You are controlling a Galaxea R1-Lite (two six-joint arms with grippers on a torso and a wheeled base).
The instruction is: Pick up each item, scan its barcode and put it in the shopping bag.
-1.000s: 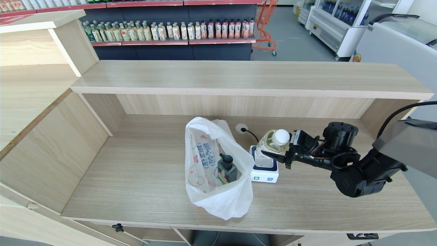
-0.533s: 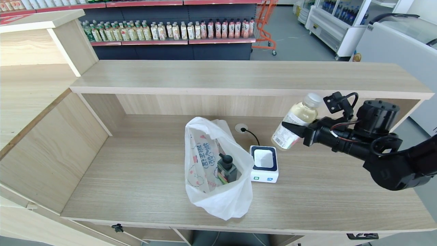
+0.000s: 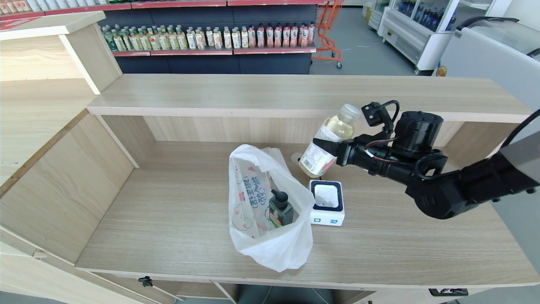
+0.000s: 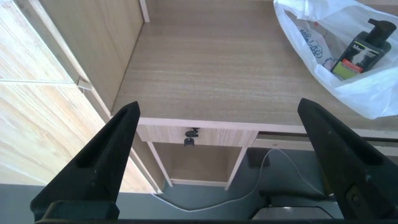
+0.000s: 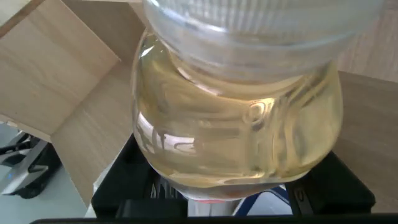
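My right gripper (image 3: 331, 150) is shut on a clear bottle (image 3: 328, 141) of pale yellow drink with a white label and cap, held tilted in the air above and behind the white barcode scanner (image 3: 327, 202). The same bottle (image 5: 239, 124) looms close in the right wrist view. The white plastic shopping bag (image 3: 265, 211) stands open left of the scanner, with a dark pump bottle (image 3: 280, 208) and a printed packet (image 3: 253, 194) inside. My left gripper (image 4: 221, 162) hangs open off the counter's front edge, with the bag (image 4: 339, 56) beyond it.
The scanner's black cable (image 3: 311, 167) runs to a round grommet (image 3: 298, 158) at the back of the wooden counter (image 3: 168, 219). A raised ledge (image 3: 295, 95) spans the back, and a side wall (image 3: 63, 181) closes the left.
The right arm lifted the bottle off the scanner, up and to the right, then carried it back left. It now hangs above and behind the scanner, nearer the bag.
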